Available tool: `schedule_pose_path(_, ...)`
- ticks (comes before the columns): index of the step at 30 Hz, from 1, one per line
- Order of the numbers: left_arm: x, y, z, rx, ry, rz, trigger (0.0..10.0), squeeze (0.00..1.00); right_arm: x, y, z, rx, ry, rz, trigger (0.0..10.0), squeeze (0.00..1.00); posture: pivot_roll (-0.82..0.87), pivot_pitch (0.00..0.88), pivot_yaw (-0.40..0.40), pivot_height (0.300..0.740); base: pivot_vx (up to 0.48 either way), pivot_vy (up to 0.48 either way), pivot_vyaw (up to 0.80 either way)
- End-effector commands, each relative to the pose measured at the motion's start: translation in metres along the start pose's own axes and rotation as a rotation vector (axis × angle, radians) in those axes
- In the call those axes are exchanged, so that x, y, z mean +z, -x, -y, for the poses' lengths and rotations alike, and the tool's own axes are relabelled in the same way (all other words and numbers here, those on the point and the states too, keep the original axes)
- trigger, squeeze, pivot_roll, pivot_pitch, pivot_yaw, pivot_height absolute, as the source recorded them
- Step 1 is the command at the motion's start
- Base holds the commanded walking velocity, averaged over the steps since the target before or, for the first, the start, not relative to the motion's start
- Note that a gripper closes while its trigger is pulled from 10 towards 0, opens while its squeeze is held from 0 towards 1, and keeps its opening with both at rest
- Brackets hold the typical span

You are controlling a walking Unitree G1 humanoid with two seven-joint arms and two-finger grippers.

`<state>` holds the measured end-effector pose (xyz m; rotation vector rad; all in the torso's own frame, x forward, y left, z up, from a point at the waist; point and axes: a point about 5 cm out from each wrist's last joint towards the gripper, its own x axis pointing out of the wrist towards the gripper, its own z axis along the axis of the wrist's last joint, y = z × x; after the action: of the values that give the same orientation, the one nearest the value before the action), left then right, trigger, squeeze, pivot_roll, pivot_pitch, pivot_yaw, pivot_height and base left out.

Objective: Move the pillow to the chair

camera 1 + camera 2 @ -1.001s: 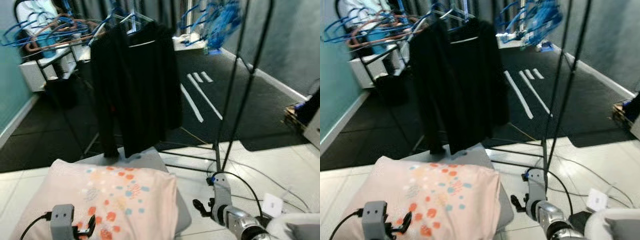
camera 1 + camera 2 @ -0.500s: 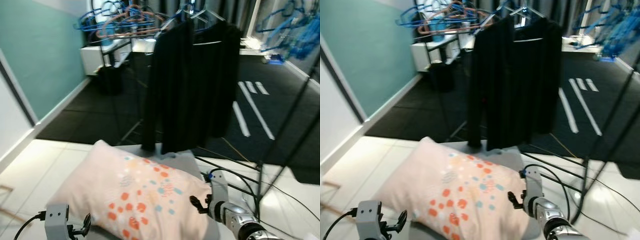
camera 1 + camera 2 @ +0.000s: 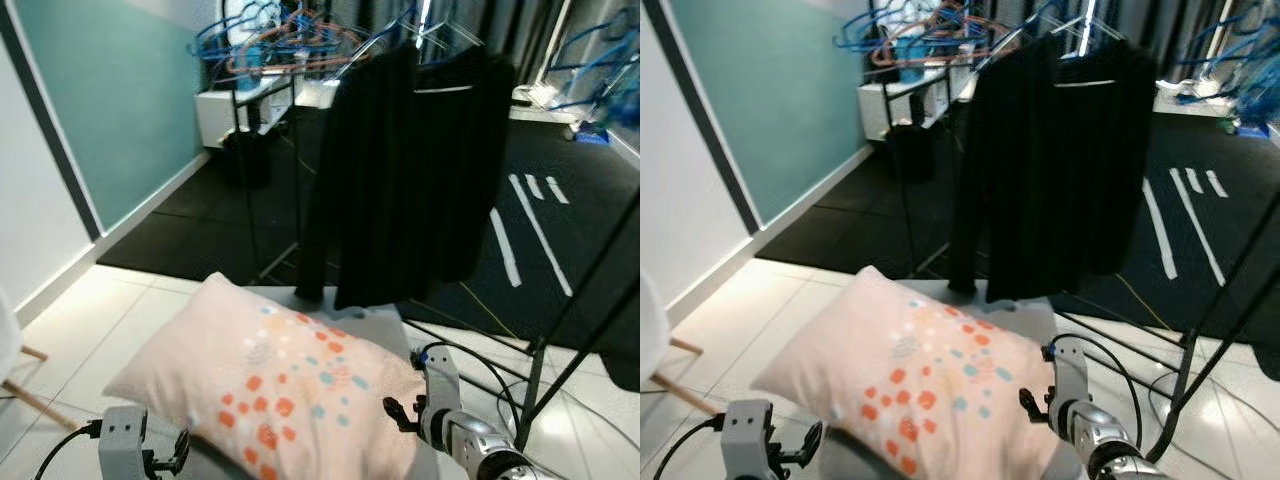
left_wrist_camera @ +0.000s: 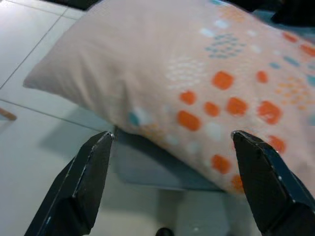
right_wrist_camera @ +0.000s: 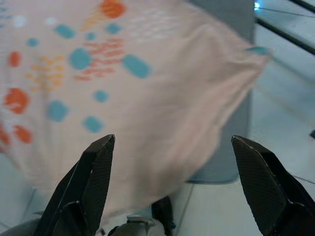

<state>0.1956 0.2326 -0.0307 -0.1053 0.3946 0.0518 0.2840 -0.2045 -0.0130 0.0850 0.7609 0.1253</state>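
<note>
A pale pink pillow (image 3: 285, 375) with orange and blue dots lies on a low grey table (image 3: 370, 322), in front of a black garment (image 3: 415, 170) hanging from a rack (image 3: 262, 160) of hangers. The left claw (image 4: 172, 184), fingers spread wide, is just short of the pillow's near left edge; the right claw (image 5: 170, 184), likewise wide open, is close against its right end. At far left, a white chair (image 3: 652, 325) with wooden legs stands on the tiled floor (image 3: 110, 310), well apart from the pillow.
</note>
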Motion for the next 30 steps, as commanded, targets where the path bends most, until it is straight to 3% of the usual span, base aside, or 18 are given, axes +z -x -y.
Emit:
schedule_pose_path(1, 0.001, 0.000, -0.003, 0.009, 0.015, -0.005, 10.0, 0.00, 0.000, 0.000, 0.000, -0.007, 0.004, -0.009, 10.0, 0.00, -0.18, 0.000, -0.032, 0.740, 0.000, 0.000, 0.00)
schedule_pose_path(5, 0.002, 0.000, -0.007, 0.031, 0.092, 0.003, 10.0, 0.00, -0.001, 0.000, 0.003, -0.043, 0.024, -0.032, 10.0, 0.00, -0.18, 0.000, -0.034, 0.740, 0.000, 0.000, 0.00)
schedule_pose_path(7, 0.002, 0.000, -0.007, 0.031, 0.092, 0.003, 10.0, 0.00, -0.001, 0.000, 0.003, -0.043, 0.024, -0.032, 10.0, 0.00, -0.18, 0.000, -0.034, 0.740, 0.000, 0.000, 0.00)
schedule_pose_path(9, 0.004, 0.000, -0.016, 0.097, 0.208, 0.010, 10.0, 0.00, -0.001, 0.001, 0.006, -0.063, 0.058, -0.060, 10.0, 0.00, -0.19, 0.000, -0.036, 0.735, 0.000, 0.000, 0.00)
schedule_pose_path(10, 0.004, 0.000, -0.016, 0.097, 0.208, 0.010, 10.0, 0.00, -0.001, 0.001, 0.006, -0.063, 0.058, -0.060, 10.0, 0.00, -0.19, 0.000, -0.036, 0.735, 0.000, 0.000, 0.00)
schedule_pose_path(11, 0.005, 0.000, -0.022, 0.148, 0.306, 0.007, 10.0, 0.00, -0.002, 0.001, 0.007, -0.069, 0.067, -0.068, 10.0, 0.00, -0.18, 0.000, -0.038, 0.730, 0.000, 0.000, 0.00)
schedule_pose_path(12, 0.005, 0.000, -0.022, 0.148, 0.306, 0.007, 10.0, 0.00, -0.002, 0.001, 0.007, -0.069, 0.067, -0.068, 10.0, 0.00, -0.18, 0.000, -0.038, 0.730, 0.000, 0.000, 0.00)
schedule_pose_path(13, 0.004, 0.000, -0.028, 0.216, 0.433, -0.005, 10.0, 0.00, -0.002, 0.002, 0.008, -0.077, 0.076, -0.074, 10.0, 0.00, -0.18, 0.000, -0.040, 0.720, 0.000, 0.000, 0.00)
schedule_pose_path(16, 0.003, 0.000, -0.029, 0.227, 0.454, -0.009, 10.0, 0.00, -0.002, 0.002, 0.009, -0.079, 0.077, -0.074, 10.0, 0.00, -0.18, 0.000, -0.040, 0.715, 0.000, 0.000, 0.00)
schedule_pose_path(18, -0.002, 0.000, -0.027, 0.250, 0.516, -0.058, 10.0, 0.00, -0.002, 0.002, 0.009, -0.079, 0.082, -0.077, 10.0, 0.00, -0.18, 0.000, -0.042, 0.705, 0.000, 0.000, 0.00)
schedule_pose_path(19, -0.010, 0.001, -0.026, 0.274, 0.551, -0.139, 10.0, 0.00, -0.002, 0.002, 0.010, -0.083, 0.084, -0.080, 10.0, 0.00, -0.18, 0.000, -0.043, 0.695, 0.000, 0.000, 0.00)
schedule_pose_path(21, -0.012, 0.001, -0.026, 0.279, 0.553, -0.156, 10.0, 0.00, -0.002, 0.002, 0.010, -0.084, 0.084, -0.081, 10.0, 0.00, -0.18, 0.000, -0.043, 0.690, 0.000, 0.000, 0.00)
schedule_pose_path(22, -0.011, 0.000, -0.024, 0.256, 0.605, -0.152, 10.0, 0.00, -0.002, 0.002, 0.010, -0.089, 0.093, -0.084, 10.0, 0.00, -0.18, 0.000, -0.043, 0.680, 0.000, 0.000, 0.00)
schedule_pose_path(28, -0.010, -0.002, -0.016, 0.181, 0.584, -0.205, 10.0, 0.00, -0.001, 0.002, 0.011, -0.099, 0.111, -0.085, 10.0, 0.00, -0.18, 0.000, -0.042, 0.655, 0.000, 0.000, 0.00)
schedule_pose_path(29, -0.005, -0.004, -0.013, 0.139, 0.636, -0.172, 10.0, 1.00, -0.001, 0.002, 0.011, -0.103, 0.114, -0.083, 10.0, 0.00, -0.19, 0.000, -0.042, 0.645, 0.000, 0.000, 0.00)
schedule_pose_path(30, -0.005, -0.004, -0.013, 0.139, 0.636, -0.172, 10.0, 1.00, -0.001, 0.002, 0.011, -0.103, 0.114, -0.083, 10.0, 0.00, -0.19, 0.000, -0.042, 0.645, 0.000, 0.000, 0.00)
